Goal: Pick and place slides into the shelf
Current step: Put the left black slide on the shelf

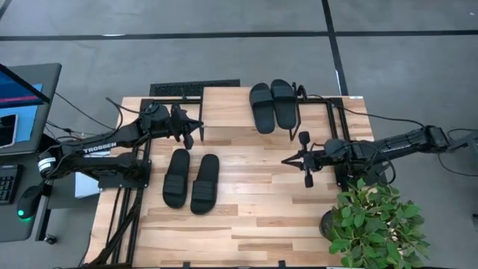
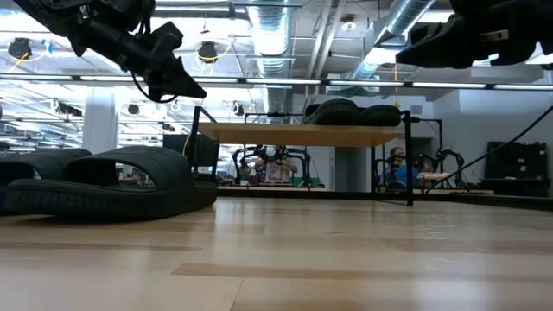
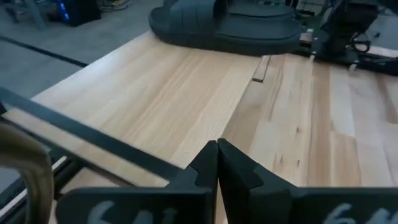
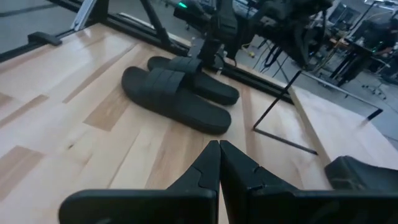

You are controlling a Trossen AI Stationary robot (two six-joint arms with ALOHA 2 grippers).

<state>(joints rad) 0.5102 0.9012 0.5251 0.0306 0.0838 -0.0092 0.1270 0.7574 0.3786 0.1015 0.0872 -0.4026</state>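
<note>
A: Where do things stand with the slides?

B: Two slides (image 1: 272, 106) already lie side by side on the shelf (image 1: 228, 112), toward its 3 o'clock end. The other pair (image 1: 191, 180) lies on the bench (image 1: 254, 217), just off the shelf's 7 o'clock corner, untouched.

A: And the tools?

B: The left tool (image 1: 188, 128) hangs over the shelf's 9 o'clock edge, fingers pressed together on nothing; its wrist view shows the tips (image 3: 217, 163) meeting. The right tool (image 1: 305, 158) hovers at the shelf's 4 o'clock side, also closed and empty, its tips (image 4: 219, 163) touching.

A: What could go wrong from here?

B: I'd judge three risks. Either tool must spread its fingers before it drops onto a strap, or it will only push the slide along the bench. The bench pair lies close together, so a grip on one may drag its neighbour. And a slide carried in low could clip the shelf's edge or nudge the two already placed.

A: Anything you can't make out?

B: The shelf's legs are mostly hidden from above. In the low view the near slide (image 2: 104, 183) blocks its partner, and both tools are dark shapes against the ceiling lights. The potted plant (image 1: 377, 220) at 5 o'clock covers that corner of the bench.
</note>
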